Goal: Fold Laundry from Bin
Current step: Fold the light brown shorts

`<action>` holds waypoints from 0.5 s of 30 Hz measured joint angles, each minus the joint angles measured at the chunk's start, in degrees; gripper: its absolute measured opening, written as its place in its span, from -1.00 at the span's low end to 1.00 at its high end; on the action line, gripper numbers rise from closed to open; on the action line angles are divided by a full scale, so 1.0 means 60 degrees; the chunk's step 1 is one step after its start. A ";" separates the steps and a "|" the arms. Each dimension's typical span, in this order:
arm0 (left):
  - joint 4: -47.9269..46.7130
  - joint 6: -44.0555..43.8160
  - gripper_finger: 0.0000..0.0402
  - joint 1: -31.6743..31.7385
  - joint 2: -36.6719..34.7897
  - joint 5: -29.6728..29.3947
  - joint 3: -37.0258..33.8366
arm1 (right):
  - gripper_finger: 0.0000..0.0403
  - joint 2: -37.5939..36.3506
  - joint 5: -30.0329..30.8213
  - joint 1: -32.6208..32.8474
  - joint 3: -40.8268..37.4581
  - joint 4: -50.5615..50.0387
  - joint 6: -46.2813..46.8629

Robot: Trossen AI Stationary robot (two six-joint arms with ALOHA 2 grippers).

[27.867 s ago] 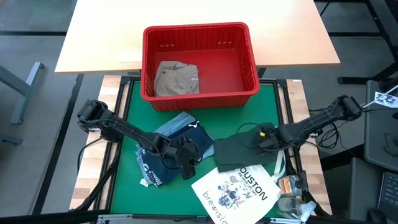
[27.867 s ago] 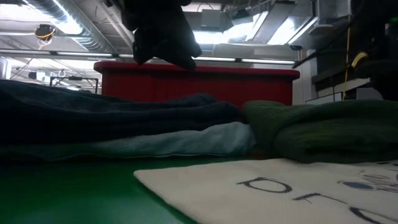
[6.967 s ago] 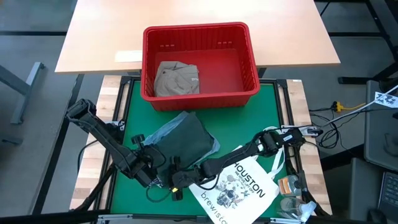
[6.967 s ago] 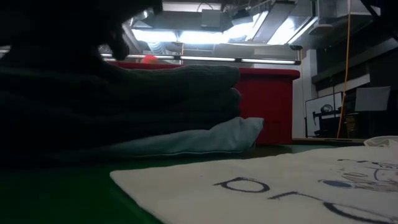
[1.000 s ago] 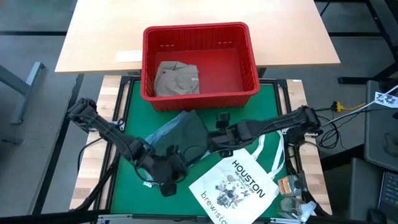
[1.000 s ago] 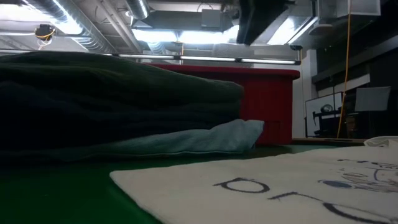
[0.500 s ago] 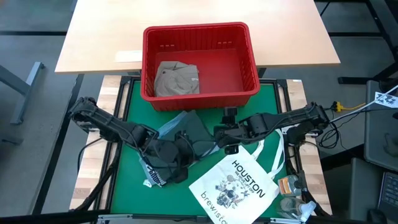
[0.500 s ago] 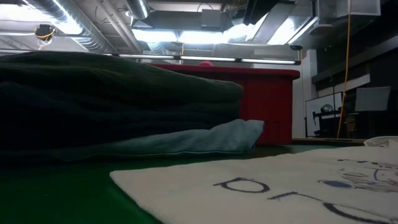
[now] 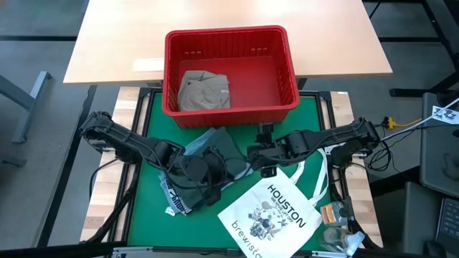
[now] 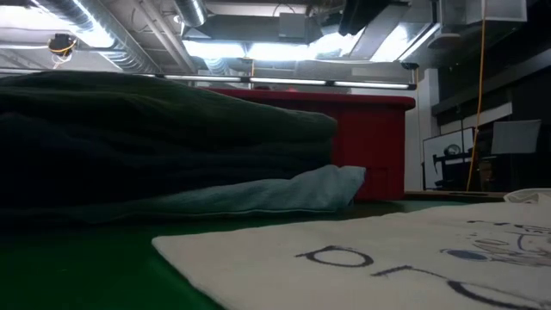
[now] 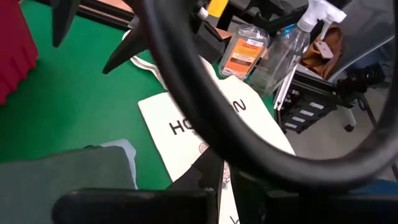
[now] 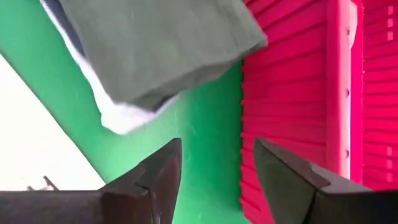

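Red bin [image 9: 290,75] holding one khaki garment [image 9: 204,90]; just before it, stacked dark green garment [image 9: 224,149] over light blue denim [image 10: 284,191]; left gripper [image 9: 203,172] pressed together above stack; right gripper [image 12: 214,171] spread, empty, beside bin wall.

Overhead, table-level and two wrist views, sharing bin [image 9: 229,72].

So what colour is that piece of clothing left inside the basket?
Khaki-tan. The garment lies in the red basket, clearest in the high view.
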 joint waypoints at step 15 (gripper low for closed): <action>0.0714 -0.0015 -0.89 0.0201 0.0000 -0.0622 0.0007 | -0.01 -0.1857 -0.0013 -0.0005 -0.0437 -0.0634 0.0437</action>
